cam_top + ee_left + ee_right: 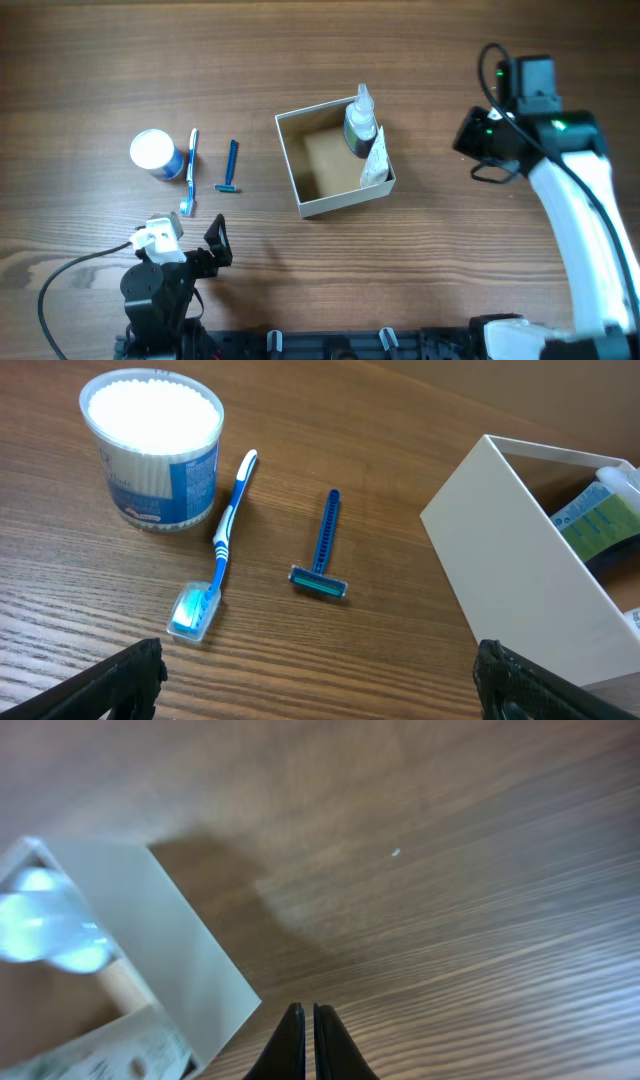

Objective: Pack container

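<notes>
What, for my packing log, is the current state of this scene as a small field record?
container: square shallow white-walled box with tan cardboard floor, open top
inside it: clear white-capped bottle and white packet, both at its right wall
still outside, left of it on the wooden table: round blue cotton-swab jar, blue-and-white toothbrush, blue plastic razor
left gripper: open, empty, facing the razor
right gripper: shut, empty, right of the box
</notes>
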You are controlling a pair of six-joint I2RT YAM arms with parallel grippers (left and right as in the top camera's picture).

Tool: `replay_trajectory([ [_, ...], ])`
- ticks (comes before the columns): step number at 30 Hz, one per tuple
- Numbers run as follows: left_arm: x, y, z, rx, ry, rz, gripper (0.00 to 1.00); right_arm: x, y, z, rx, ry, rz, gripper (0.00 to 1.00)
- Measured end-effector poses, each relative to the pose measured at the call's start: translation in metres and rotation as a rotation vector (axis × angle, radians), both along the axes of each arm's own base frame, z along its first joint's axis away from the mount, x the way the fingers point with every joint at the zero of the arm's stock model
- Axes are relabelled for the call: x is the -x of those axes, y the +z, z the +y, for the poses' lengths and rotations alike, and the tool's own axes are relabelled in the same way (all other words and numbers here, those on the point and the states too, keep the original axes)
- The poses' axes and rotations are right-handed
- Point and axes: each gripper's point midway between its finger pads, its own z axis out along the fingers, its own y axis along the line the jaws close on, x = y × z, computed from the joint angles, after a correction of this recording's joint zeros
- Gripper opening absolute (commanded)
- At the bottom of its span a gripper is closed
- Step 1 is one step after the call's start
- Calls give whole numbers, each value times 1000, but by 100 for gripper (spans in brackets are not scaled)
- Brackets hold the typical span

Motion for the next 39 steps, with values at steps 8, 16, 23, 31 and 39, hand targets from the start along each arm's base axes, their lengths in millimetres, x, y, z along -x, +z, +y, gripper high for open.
replay_trajectory([
  [8,0,0,0,0,0,0,100,1,-96,48,-221,186,259,4],
  [16,0,0,0,0,0,0,100,7,-90,89,-432,365,249,4],
  [23,0,0,0,0,0,0,100,18,-85,114,-478,454,260,4],
  [31,0,0,0,0,0,0,100,22,-82,135,-491,512,252,4],
  [39,-1,2,0,-1,0,-10,100,-26,10,70,-100,366,-126,36],
])
